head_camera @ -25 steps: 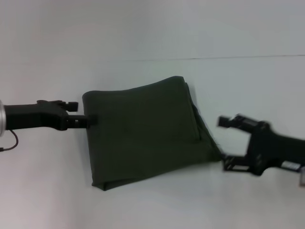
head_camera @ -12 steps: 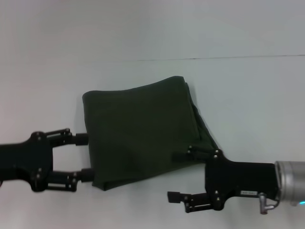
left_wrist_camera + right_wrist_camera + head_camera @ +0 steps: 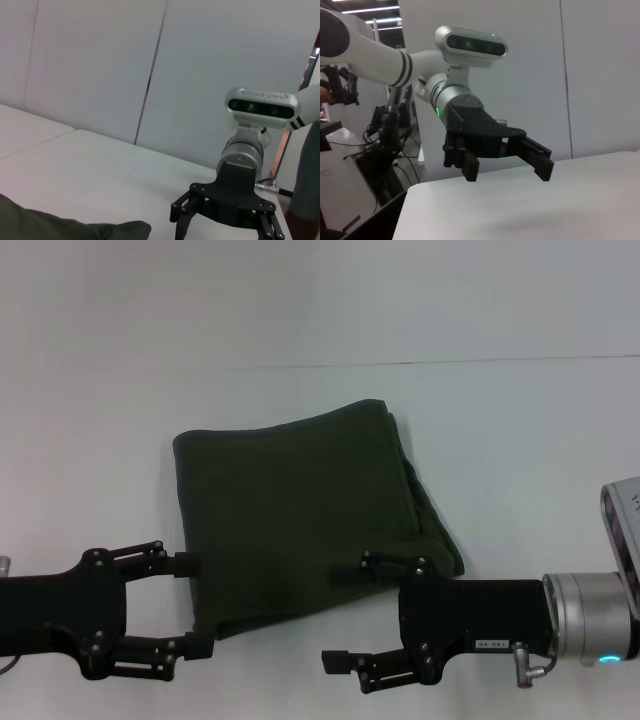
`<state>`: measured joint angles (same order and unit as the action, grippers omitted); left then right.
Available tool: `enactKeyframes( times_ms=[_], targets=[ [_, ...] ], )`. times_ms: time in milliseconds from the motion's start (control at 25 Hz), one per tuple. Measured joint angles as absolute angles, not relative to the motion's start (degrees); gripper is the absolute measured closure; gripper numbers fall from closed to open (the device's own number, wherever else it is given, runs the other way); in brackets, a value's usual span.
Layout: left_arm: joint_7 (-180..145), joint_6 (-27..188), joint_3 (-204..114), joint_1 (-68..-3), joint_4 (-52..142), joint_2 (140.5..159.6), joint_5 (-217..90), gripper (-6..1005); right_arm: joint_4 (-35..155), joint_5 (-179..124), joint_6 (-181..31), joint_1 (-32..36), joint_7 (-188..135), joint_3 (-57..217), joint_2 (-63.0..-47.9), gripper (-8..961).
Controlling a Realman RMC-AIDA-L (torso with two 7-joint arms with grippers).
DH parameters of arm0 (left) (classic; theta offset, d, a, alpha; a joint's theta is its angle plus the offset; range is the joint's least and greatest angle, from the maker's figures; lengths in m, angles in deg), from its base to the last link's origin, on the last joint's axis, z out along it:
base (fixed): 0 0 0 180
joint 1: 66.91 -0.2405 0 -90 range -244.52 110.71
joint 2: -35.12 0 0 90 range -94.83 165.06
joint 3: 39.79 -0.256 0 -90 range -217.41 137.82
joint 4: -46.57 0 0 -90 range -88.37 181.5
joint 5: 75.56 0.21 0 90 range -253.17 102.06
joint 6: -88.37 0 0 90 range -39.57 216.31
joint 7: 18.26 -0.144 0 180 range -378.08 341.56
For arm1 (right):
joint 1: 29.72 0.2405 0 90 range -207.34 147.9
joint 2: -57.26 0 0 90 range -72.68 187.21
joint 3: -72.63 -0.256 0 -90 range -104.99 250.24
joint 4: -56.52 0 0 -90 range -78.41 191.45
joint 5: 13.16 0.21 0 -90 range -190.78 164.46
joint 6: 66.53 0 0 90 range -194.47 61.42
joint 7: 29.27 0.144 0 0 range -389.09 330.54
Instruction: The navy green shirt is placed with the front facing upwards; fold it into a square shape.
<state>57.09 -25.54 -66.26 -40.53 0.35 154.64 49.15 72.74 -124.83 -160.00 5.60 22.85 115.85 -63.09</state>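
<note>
One navy green shirt (image 3: 300,515), folded into a rough square mid-table (image 3: 520,420). Two grippers: left gripper (image 3: 198,606) and right gripper (image 3: 342,619) face each other at its near edge, both spread wide, holding nothing.

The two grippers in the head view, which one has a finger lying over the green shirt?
The right gripper: its upper finger overlaps the navy green shirt near its front edge. The left gripper sits just off the shirt's front left corner. Both are open.

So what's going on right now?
Left gripper and right gripper open, empty, at near edge of folded dark olive-green shirt. White table; nothing blocking.
</note>
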Motion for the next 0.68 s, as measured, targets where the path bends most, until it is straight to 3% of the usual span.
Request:
enactKeyframes(
  times_ms=[680],
  targets=[
    [55.1, -22.6, -67.0, -39.9, 2.1, 154.55, 52.0, 78, 73.3, -124.9, -163.4, 5.4, 23.5, 116.2, -62.77, 11]
  ],
)
